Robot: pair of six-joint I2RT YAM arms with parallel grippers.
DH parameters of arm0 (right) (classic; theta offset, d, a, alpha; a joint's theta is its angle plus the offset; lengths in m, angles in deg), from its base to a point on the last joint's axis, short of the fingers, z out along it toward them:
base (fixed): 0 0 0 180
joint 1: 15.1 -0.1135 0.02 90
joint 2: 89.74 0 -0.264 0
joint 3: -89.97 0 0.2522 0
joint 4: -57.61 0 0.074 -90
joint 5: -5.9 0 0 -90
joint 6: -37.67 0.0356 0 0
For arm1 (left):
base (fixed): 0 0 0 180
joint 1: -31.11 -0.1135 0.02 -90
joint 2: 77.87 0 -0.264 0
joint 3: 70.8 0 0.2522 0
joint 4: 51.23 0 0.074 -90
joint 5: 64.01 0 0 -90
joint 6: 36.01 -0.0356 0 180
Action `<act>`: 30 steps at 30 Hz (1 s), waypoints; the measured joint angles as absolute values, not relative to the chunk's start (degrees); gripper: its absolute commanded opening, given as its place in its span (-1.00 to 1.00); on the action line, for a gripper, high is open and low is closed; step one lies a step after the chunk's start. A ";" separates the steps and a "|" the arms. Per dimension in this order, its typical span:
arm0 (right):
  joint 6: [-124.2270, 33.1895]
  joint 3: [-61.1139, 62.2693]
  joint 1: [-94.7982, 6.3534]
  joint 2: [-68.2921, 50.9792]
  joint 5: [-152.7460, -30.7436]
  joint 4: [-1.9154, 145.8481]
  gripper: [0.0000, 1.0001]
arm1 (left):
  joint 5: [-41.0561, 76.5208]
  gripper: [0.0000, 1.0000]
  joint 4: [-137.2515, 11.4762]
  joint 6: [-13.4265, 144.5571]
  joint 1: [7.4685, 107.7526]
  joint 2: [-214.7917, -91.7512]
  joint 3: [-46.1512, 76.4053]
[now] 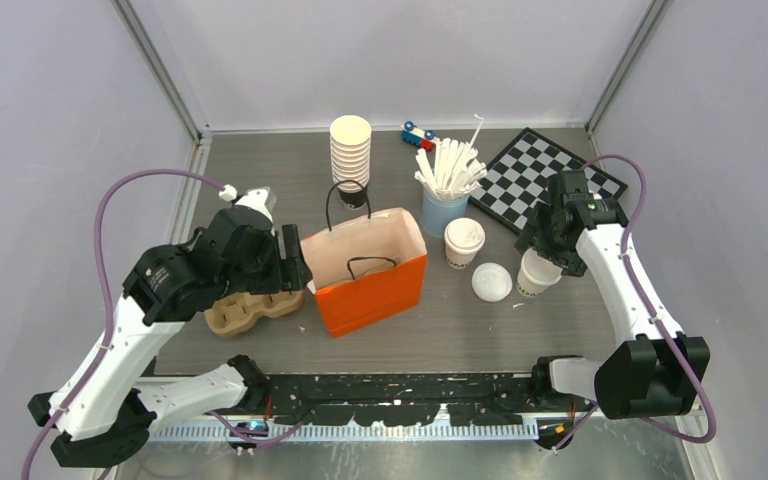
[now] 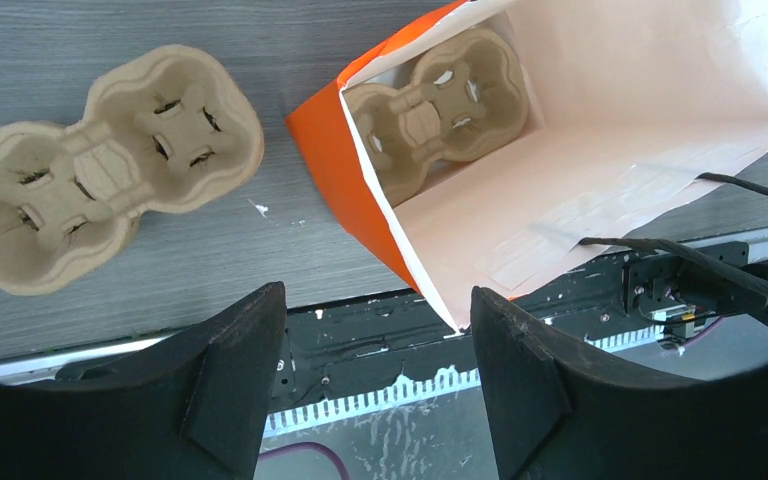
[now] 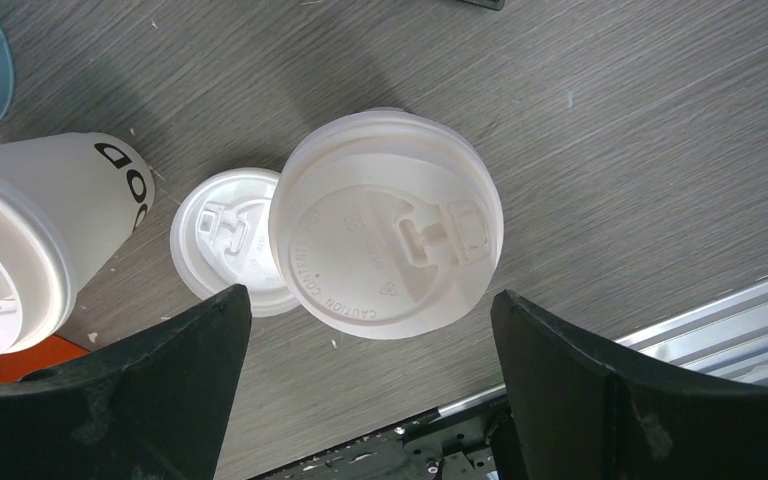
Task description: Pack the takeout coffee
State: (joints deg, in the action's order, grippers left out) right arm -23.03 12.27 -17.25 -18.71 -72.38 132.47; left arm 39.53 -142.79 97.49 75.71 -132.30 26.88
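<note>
The small white paper cup with a round white plastic sip lid [image 3: 385, 225] stands upright on the grey wood-grain bench [image 3: 610, 120], just beside a loose white lid [image 3: 222, 235]. Its twin [image 3: 20, 260] stands nearer the orange paper bag [image 1: 365, 285]. The cup is probably light, thin-walled and easily crushed, so a gentle hold on the wall below the rim suits it. The right tool [image 3: 368, 305] hangs wide and empty over it, one jaw at either side. The left tool [image 2: 378, 298], spread and empty, hovers by the bag's mouth.
</note>
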 measured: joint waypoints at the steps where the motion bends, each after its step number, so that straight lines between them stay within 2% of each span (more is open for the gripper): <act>1: -23.12 12.36 -17.20 -18.71 -72.33 132.32 0.89 | 39.53 0.38 -142.79 97.49 75.71 -132.39 26.88; 5: -23.19 13.08 -17.05 -18.73 -72.22 131.58 0.93 | 39.53 0.38 -142.77 97.47 75.71 -132.54 26.88; 30: -23.80 16.18 -16.72 -18.69 -71.28 128.08 0.73 | 39.53 0.37 -142.31 97.30 75.71 -133.04 26.59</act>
